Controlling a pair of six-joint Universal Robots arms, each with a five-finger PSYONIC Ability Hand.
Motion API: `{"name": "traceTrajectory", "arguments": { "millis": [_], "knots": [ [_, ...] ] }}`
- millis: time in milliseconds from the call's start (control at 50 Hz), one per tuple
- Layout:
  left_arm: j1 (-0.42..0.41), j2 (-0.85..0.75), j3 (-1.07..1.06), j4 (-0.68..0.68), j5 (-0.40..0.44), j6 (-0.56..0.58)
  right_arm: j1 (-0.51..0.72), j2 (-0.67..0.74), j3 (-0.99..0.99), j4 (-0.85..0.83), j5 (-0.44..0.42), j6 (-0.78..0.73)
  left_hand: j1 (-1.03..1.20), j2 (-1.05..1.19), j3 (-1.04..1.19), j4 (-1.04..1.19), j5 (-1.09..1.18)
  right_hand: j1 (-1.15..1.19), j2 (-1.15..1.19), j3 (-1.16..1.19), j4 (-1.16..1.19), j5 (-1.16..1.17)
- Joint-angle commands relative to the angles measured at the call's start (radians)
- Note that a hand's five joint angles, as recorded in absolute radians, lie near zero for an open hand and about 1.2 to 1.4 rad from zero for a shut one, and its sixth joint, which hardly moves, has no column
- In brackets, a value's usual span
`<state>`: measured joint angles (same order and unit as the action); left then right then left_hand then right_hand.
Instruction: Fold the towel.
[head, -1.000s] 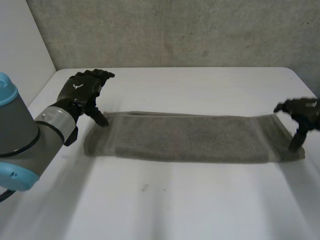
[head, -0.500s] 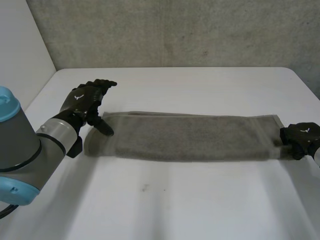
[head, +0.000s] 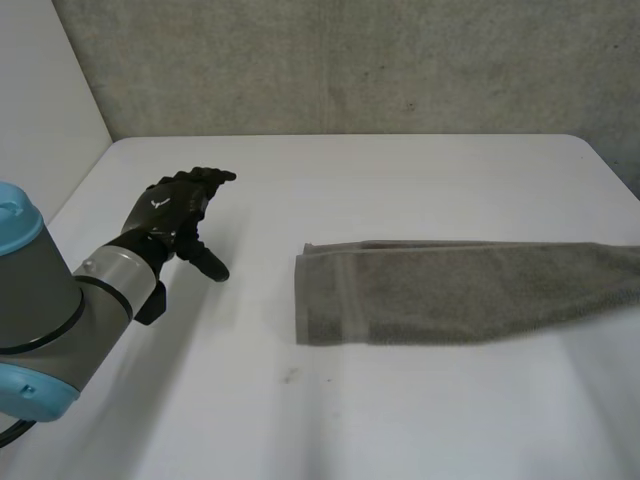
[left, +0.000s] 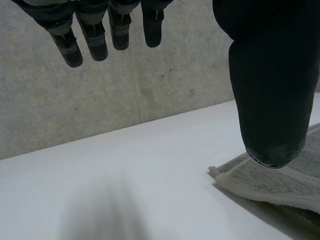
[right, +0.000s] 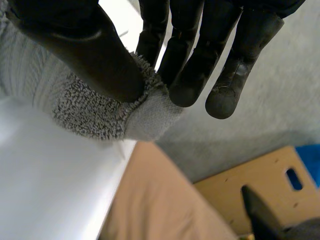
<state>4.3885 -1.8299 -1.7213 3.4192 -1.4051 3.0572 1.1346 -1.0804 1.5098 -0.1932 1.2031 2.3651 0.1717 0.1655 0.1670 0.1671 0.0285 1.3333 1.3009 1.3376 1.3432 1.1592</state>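
Observation:
A grey towel (head: 450, 290), folded into a long strip, lies on the white table (head: 400, 180) and runs off toward the right side. My left hand (head: 175, 205) hovers open over bare table well left of the towel's near end; in the left wrist view its thumb (left: 270, 75) hangs above the towel's corner (left: 280, 182) without touching it. In the right wrist view my right hand (right: 190, 60) is past the table's right edge, pinching the towel's end (right: 95, 112) between thumb and fingers.
A grey concrete wall (head: 330, 65) stands behind the table and a white panel (head: 40, 110) at its left. Beyond the table's right edge lie brown boards (right: 165, 200) lower down. Bare table stretches between my left hand and the towel.
The towel has slid far to the right, away from my left hand. My right hand closed on the towel's right end and moved out past the table's right edge.

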Motion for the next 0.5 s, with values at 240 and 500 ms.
{"name": "traceTrajectory", "arguments": {
  "millis": [240,500],
  "knots": [
    [0.006,0.023,-0.015,0.000,0.000,0.000,0.896,0.020,-0.155,-0.005,-0.005,0.052,0.003,0.009,0.008,0.007,-0.029,0.063,0.095,0.059,0.053,0.063],
    [0.006,0.023,-0.020,0.000,0.001,0.000,1.168,0.226,-0.158,0.009,0.025,0.040,0.003,0.009,0.008,0.007,-0.029,-0.721,-0.688,-0.725,-0.730,-0.721]
  ]
}}
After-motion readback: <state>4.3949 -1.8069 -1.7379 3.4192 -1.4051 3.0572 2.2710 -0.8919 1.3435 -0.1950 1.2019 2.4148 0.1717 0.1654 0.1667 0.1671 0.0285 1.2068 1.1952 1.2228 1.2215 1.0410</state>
